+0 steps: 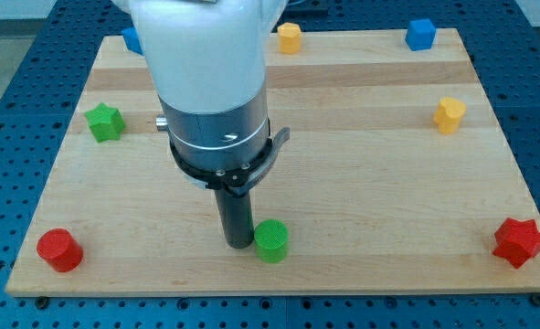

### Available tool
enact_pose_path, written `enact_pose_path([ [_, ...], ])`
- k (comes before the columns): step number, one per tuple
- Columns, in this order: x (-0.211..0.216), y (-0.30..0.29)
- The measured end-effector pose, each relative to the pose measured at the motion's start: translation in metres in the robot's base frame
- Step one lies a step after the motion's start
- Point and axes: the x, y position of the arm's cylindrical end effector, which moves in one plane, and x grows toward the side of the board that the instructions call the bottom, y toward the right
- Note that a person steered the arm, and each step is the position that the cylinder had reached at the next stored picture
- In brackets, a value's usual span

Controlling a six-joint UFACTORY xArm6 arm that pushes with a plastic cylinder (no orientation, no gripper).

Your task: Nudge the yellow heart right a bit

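Gripperless, the rod's tip [240, 243] rests on the worktop [361, 183], touching a green cylinder [271, 240] at its right; the yellow heart [449, 115] sits far up-right.

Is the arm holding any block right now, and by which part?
Nothing is held. My tip sits just left of the green cylinder, far from the yellow heart.

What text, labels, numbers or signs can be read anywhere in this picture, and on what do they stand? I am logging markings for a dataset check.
There are none to read.
The arm's white housing and its grey collar show no legible marking.
The wooden board is bare of print.
The blocks, such as the green cylinder beside my tip and the yellow heart, carry no lettering.
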Motion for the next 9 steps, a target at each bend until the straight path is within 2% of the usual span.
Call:
enact_pose_path([
  [3, 0.002, 0.025],
  [4, -0.009, 0.023],
  [5, -0.036, 0.03],
  [6, -0.054, 0.062],
  [9, -0.185, 0.133],
])
